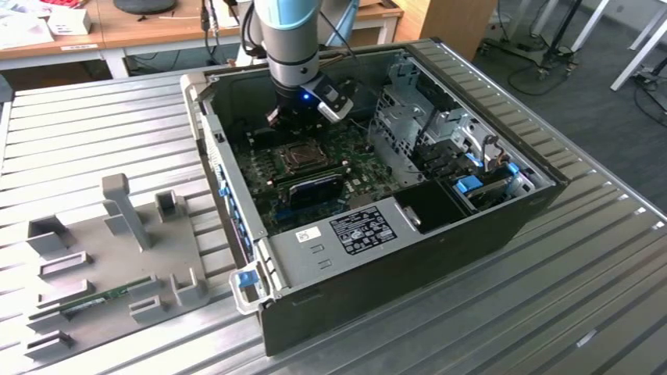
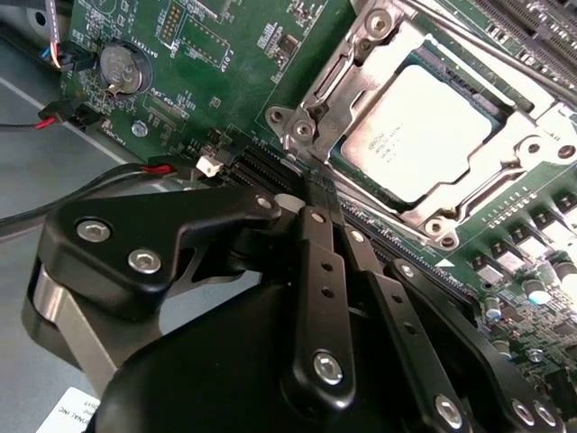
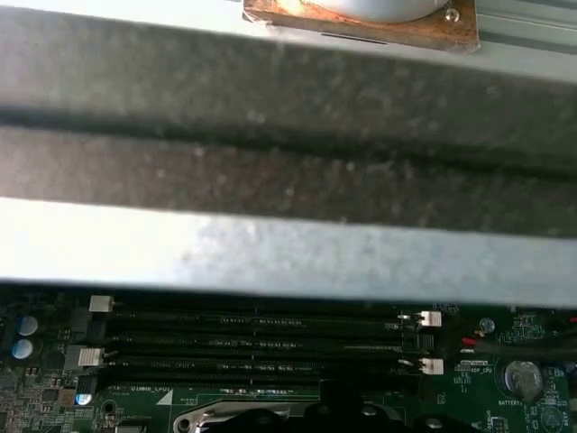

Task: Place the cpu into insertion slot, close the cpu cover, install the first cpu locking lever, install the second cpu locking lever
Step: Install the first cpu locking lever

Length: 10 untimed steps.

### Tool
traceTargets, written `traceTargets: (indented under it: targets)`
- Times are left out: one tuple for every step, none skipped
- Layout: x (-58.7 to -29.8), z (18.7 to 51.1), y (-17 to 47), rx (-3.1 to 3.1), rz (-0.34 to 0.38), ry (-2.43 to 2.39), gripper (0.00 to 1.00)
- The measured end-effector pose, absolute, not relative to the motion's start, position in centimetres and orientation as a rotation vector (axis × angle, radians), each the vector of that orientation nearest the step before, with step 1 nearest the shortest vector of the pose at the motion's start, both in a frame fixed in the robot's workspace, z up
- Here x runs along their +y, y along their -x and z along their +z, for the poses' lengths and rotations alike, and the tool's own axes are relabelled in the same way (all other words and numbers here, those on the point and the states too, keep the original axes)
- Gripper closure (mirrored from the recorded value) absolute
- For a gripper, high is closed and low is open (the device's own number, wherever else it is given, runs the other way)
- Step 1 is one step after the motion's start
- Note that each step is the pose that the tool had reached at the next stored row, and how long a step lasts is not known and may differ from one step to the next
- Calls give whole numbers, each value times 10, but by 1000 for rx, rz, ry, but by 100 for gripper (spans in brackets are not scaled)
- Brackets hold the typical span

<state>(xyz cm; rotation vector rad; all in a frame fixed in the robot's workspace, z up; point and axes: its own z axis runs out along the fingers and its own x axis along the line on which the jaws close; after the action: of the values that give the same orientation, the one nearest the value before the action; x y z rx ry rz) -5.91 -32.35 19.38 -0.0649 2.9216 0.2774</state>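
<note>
Currently pincer (image 2: 315, 194) fingers pressed together, gripping nothing, tip at the cpu cover's (image 2: 356, 86) edge; cpu (image 2: 415, 131) seated just beyond it.

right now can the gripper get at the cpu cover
Probably yes. In the second wrist view the gripper sits just beside the cpu cover, which lies flat around the cpu, with nothing between them. The computer case is open on top.
</note>
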Motion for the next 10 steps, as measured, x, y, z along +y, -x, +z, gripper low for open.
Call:
traceTargets:
  targets:
    - [-324, 194, 59, 2920, 275, 65, 90]
    - [-324, 194, 59, 2920, 275, 66, 90]
    - [-324, 194, 59, 2919, 274, 66, 90]
    - [-324, 194, 60, 2919, 275, 66, 90]
    - [-324, 194, 60, 2919, 275, 66, 90]
    - [-324, 194, 60, 2919, 275, 66, 90]
    - [-324, 195, 60, 2919, 275, 66, 90]
    - [-324, 196, 60, 2919, 275, 66, 90]
    - [-324, 197, 60, 2919, 275, 65, 90]
    - [-324, 198, 60, 2919, 275, 65, 90]
